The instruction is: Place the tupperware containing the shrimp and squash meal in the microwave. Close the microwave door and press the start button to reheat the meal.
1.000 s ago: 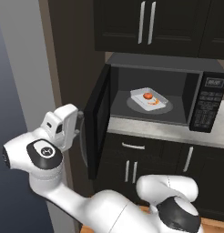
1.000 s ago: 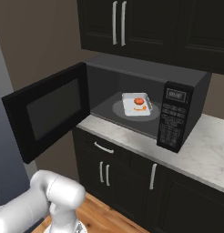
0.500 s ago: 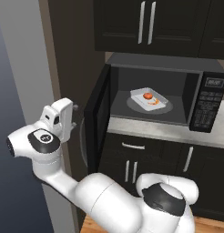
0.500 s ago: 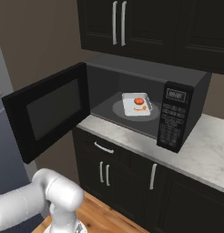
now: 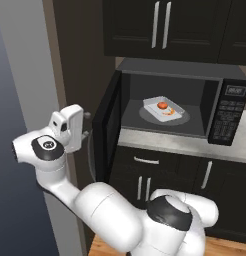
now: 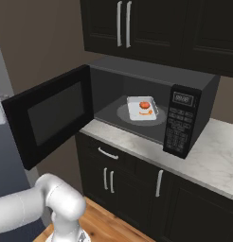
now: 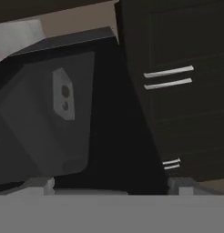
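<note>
Tupperware (image 5: 164,109) lies flat, long axis slanting across microwave (image 6: 184,113).

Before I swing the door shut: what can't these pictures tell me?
- Microwave door handle: hidden on its far face, right base view.
- Start button on the keypad: too small to single out.
- Contact with the door: unclear.

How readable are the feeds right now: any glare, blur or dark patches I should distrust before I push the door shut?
Left base view: sharp, evenly lit, no glare; the tupperware reads clearly in the microwave. Right base view: clean too; the door glass looks flat grey, without reflections. Hand view: soft and blocky, rolled sideways, mostly dark door and cabinets, low contrast.
</note>
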